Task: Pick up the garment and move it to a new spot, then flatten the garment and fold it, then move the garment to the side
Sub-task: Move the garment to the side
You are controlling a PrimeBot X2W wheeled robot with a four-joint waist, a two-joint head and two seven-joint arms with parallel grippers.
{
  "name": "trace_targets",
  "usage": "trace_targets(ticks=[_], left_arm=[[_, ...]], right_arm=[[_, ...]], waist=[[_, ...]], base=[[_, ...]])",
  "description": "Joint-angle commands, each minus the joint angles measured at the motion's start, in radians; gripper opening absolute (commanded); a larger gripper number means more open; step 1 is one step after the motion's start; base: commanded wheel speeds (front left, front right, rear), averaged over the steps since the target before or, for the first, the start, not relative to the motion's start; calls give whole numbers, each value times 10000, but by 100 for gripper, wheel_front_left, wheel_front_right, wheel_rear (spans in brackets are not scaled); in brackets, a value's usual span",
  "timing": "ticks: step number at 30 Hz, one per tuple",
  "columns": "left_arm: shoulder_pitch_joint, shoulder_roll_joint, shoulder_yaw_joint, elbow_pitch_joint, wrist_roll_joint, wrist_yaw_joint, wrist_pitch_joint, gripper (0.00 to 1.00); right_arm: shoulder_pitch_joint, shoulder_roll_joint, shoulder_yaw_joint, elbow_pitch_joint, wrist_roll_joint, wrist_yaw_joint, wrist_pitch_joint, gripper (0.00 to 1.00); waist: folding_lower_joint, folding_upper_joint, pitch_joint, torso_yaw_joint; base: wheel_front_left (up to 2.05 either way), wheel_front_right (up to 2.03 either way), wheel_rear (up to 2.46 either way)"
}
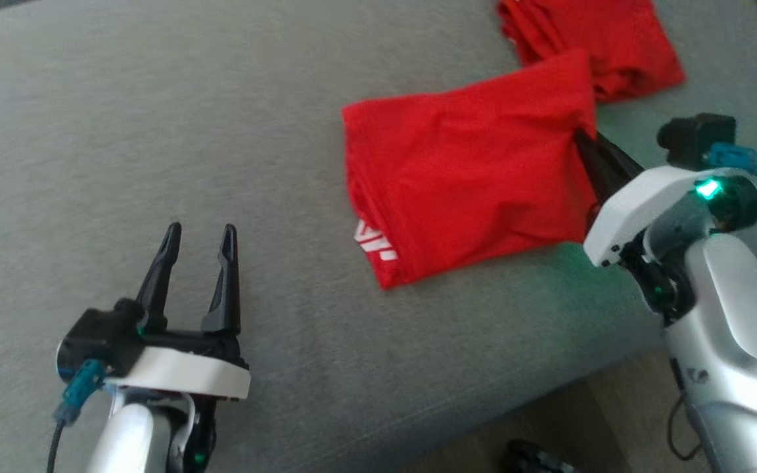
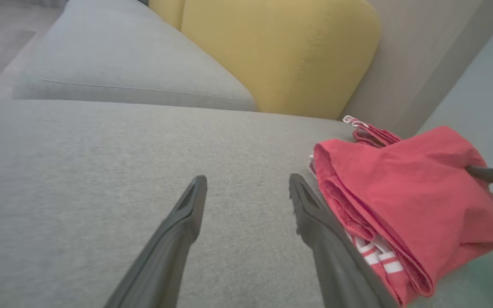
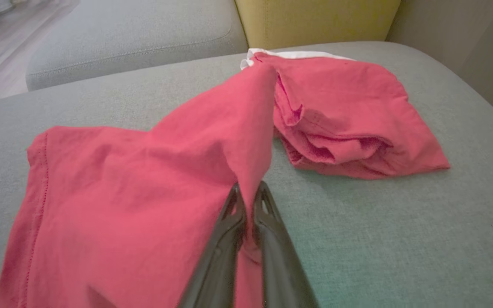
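Observation:
The red garment with white lettering lies on the grey sofa seat, partly folded, with a second folded red garment at the upper right. My right gripper is shut on the garment, pinching a fold of the cloth and holding it lifted off the cushion; in the head view its dark fingers disappear under the cloth's right edge. My left gripper stands open over bare cushion to the lower left, well apart from the garment. In the left wrist view the garment lies just right of my open left gripper.
The grey sofa seat spreads left of the garment. A yellow back cushion and a second grey cushion lie beyond. The seat's front edge and wooden floor show at the lower right.

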Motion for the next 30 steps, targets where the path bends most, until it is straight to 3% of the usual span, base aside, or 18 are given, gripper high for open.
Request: trace_targets(ticks=[1,7,13,25,30], left_arm=[[-353,144,311,-262,128,-30,-120,100],[-534,176,209,-231,223,-87,-120,100],[-566,117,300,-394,169,-25,-120,100],[-545,-101,294,-556,29,-4,-120,100],[-498,-178,147,-565,-5,-19,-120,100]], right_arm=[[-395,120,110,-377,-78,63,-170,0],[-717,299,150,-271,-187,63,-426,0],[-1781,175,-5,8,-532,63,-407,0],[-4501,-726,-821,1939,-1492,63,192,0],[-5031,-1442,-1101,2544,-1954,63,351,0]], waist=[[0,0,759,-853],[0,0,847,-829],[0,0,754,-170],[0,0,702,896],[0,0,673,1308]], base=[[0,0,0],[0,0,0],[0,0,0],[0,0,0],[0,0,0]])
